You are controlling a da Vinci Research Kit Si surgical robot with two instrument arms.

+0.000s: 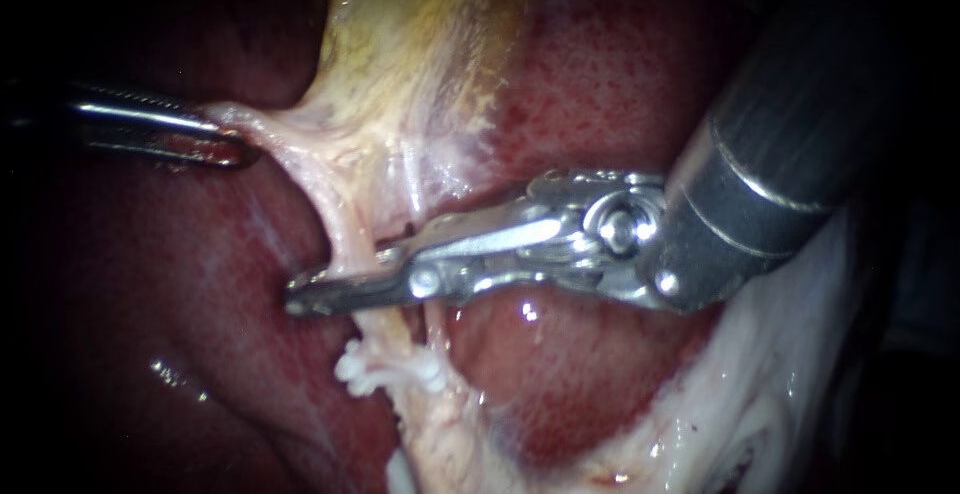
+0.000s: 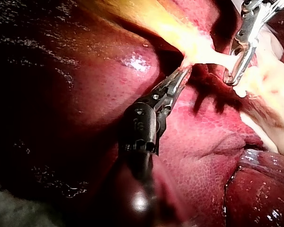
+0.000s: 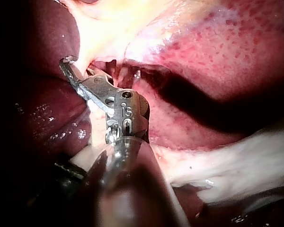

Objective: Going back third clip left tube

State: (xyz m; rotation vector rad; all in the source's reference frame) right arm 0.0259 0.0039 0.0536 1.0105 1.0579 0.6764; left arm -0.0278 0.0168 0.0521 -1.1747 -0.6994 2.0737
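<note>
While your left instrument [image 1: 228, 146] sits at the left edge of the frame with its claw clamped on a flap of pale tissue [image 1: 290, 129], your right instrument [image 1: 335, 279] reaches in from the upper right to mid-frame. Its claw is open just a crack and lies across the left tube [image 1: 345, 229], not pinching it as far as I can see. White clips [image 1: 385, 374] sit on the tube just below, lower centre. Liver [image 1: 600, 84] fills the background.
</note>
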